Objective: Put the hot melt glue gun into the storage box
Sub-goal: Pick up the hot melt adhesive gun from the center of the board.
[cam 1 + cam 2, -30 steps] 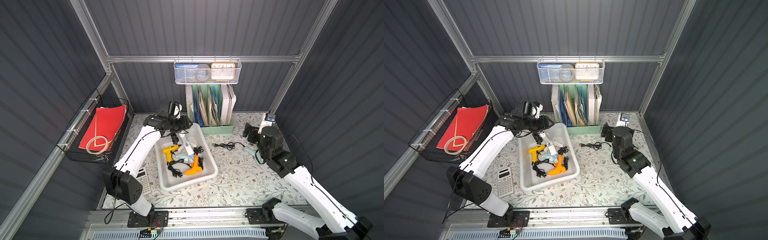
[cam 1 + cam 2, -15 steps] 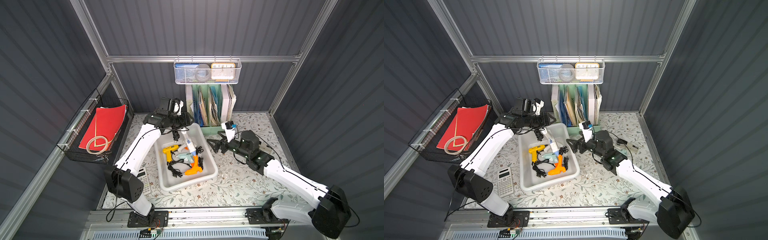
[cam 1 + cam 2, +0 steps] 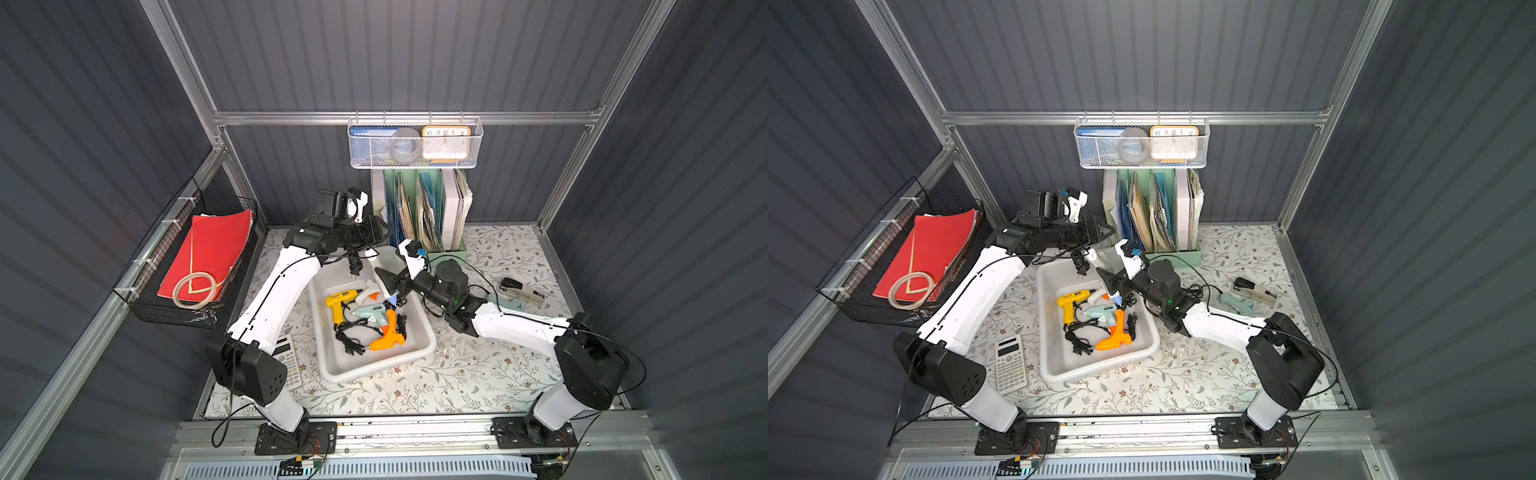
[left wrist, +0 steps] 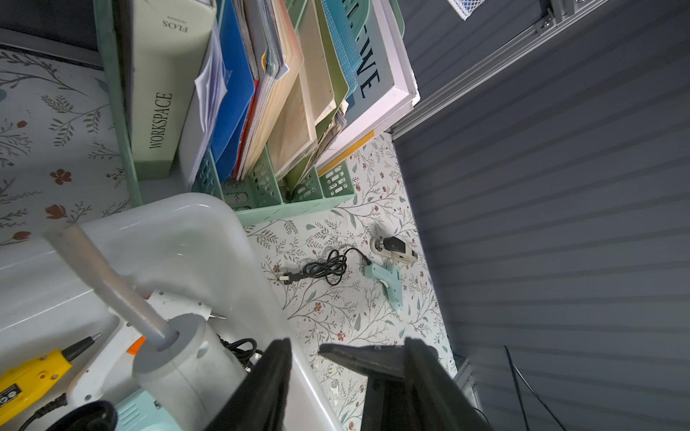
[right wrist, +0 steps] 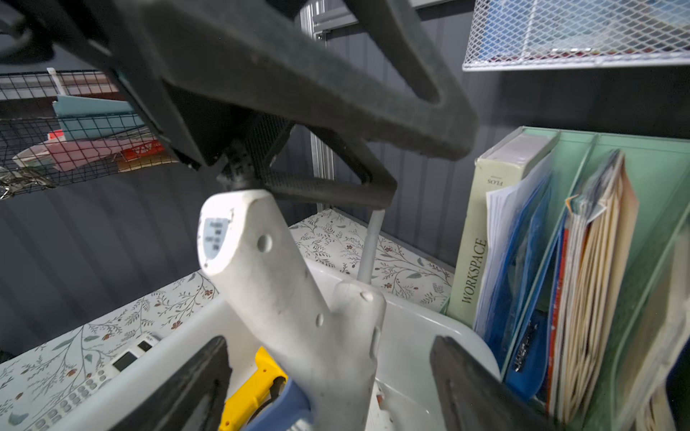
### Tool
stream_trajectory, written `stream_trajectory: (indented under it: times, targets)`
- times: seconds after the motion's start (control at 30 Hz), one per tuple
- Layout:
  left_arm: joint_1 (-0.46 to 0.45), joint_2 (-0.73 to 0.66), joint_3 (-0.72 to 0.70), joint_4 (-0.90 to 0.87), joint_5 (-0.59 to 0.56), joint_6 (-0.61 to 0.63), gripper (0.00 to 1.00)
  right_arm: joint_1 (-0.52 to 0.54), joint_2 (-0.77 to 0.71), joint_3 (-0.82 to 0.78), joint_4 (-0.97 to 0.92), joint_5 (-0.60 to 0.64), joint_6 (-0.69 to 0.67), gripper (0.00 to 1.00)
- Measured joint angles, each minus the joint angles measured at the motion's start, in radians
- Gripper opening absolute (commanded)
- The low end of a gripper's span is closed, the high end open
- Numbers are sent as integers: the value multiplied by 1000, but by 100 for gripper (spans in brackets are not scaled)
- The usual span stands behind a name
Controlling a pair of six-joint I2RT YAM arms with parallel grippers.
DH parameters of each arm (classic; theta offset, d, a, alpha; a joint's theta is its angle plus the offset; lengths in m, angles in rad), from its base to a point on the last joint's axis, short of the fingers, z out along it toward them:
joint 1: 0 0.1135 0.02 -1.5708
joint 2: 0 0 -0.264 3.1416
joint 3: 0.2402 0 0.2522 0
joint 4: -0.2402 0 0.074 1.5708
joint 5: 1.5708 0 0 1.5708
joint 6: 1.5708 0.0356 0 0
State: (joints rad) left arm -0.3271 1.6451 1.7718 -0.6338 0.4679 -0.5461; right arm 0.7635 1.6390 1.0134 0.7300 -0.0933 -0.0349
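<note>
Left hand clamps the white glue gun by its cord over the storage box; right hand, jaws apart, may knock it loose.

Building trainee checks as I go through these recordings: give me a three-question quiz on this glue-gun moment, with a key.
1. True or false: the right gripper has its jaws clamped on the white glue gun.
2. Which colour of glue gun lies outside the storage box? A yellow, B mint-green, C orange.
3. Which gripper holds the white glue gun over the box, and by what?
Key: 1 false, the jaws stand open either side of it. 2 B, the mint-green glue gun beside the stapler. 3 the left gripper, by the cord end of the handle.
</note>
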Motion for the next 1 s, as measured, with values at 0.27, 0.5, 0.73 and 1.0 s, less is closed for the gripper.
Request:
stream_trajectory:
  times: [0.27, 0.5, 0.73, 1.0]
  targets:
    - [0, 0, 0, 17, 11, -10, 0, 25, 79, 117, 2, 19, -24, 87]
    - [1, 0, 0, 35, 26, -13, 0, 43, 122, 194, -26, 47, -32, 60]
    - [7, -2, 0, 53, 9, -21, 1, 61, 120, 195, -21, 49, -54, 0]
    - [6, -4, 1, 7, -21, -13, 99, 63, 118, 195, -34, 80, -89, 0]
